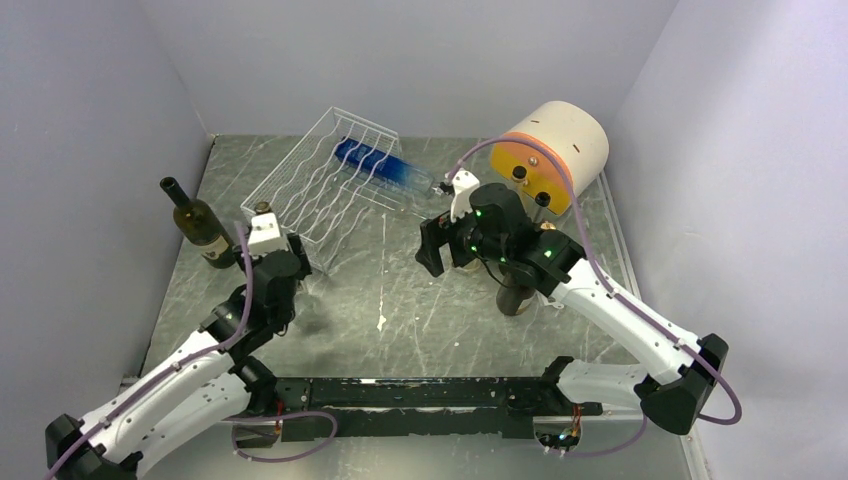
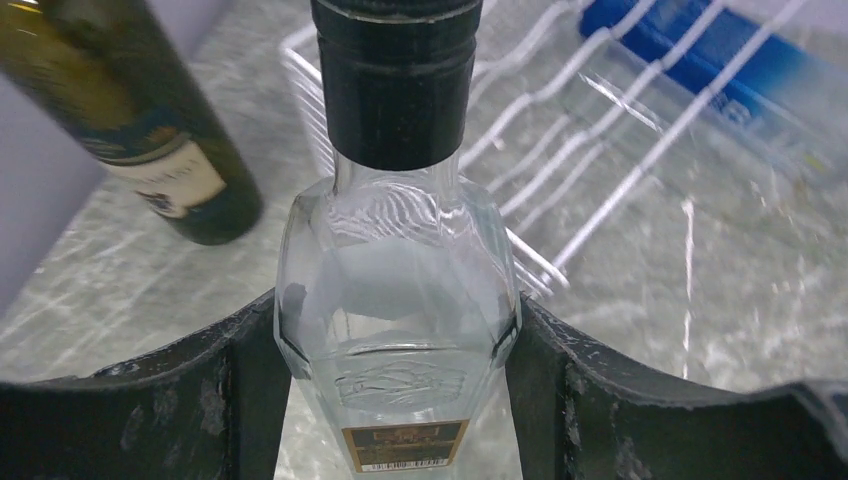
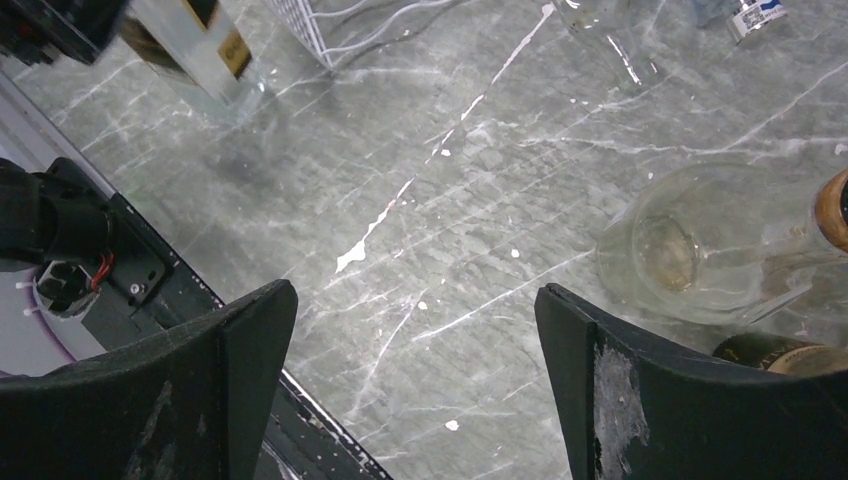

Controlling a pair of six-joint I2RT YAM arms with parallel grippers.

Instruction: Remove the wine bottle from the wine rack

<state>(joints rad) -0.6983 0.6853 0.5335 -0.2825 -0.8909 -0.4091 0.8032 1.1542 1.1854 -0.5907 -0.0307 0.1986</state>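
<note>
The white wire wine rack [image 1: 318, 178] sits tilted at the back of the table. A blue bottle [image 1: 378, 164] lies in it with its clear neck poking out to the right. My left gripper [image 1: 266, 236] is shut on a clear glass bottle [image 2: 396, 285] with a black cap, held upright just in front of the rack's near corner [image 2: 540, 150]. The fingers [image 2: 230, 400] press both shoulders of that bottle. My right gripper [image 3: 415, 365] hangs open over bare tabletop, right of the rack, with nothing between its fingers.
A dark green bottle [image 1: 199, 226] stands at the left wall, close to my left gripper. A clear bottle [image 3: 700, 250] and a dark bottle [image 1: 517, 296] stand under my right arm. A beige cylinder with an orange face [image 1: 556, 150] lies at the back right.
</note>
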